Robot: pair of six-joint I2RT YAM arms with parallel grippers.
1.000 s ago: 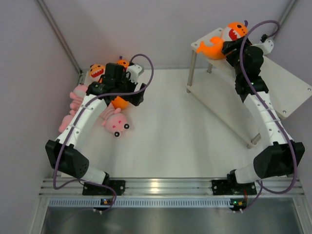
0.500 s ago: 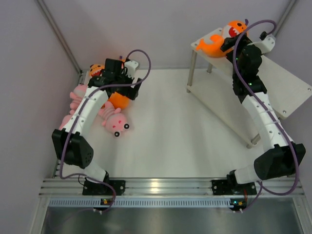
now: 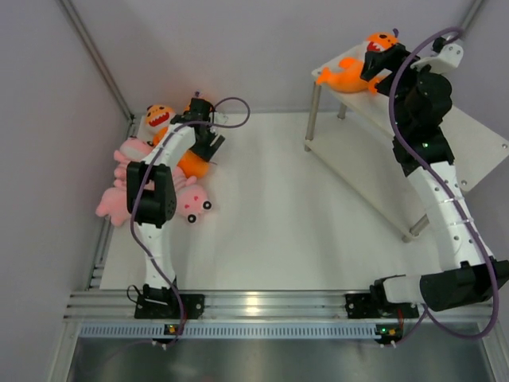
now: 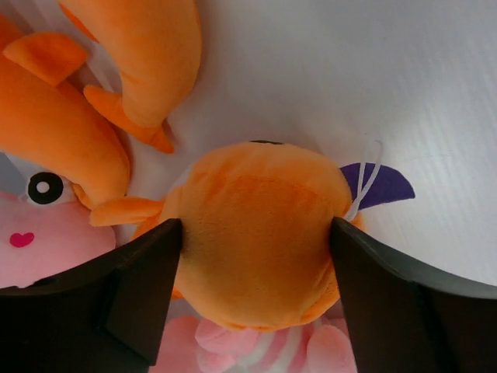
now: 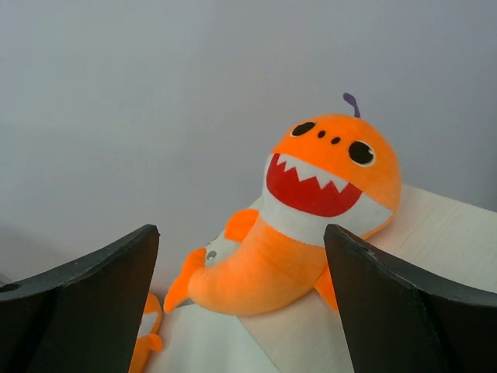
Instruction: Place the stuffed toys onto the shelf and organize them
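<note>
Top view, shelf: two-tier pale wood shelf on silver metal legs (image 3: 475, 139), at the far right of the white desk (image 3: 302, 231)
Top view, placed toy: orange shark plush with red toothed mouth (image 3: 347, 76), lying on the far end of the top board
Top view, unplaced toys: pink striped plush animals (image 3: 119, 199) and further orange plush, heaped at the far left of the desk beneath the left gripper (image 3: 200, 142)
Left wrist view, jaws: closing on the round orange plush body with purple tuft (image 4: 256, 233), one jaw against each flank
Left wrist view, handling: judged light, soft and compressible; grip the thick mid-body, since a fin or tuft would likely slip free
Right wrist view, jaws: right gripper (image 5: 241, 233) released and spread wide, with the shark plush ahead and apart from both jaws
Right wrist view, handling: judged prone to rolling; to reposition it, squeeze the belly below the white face
</note>
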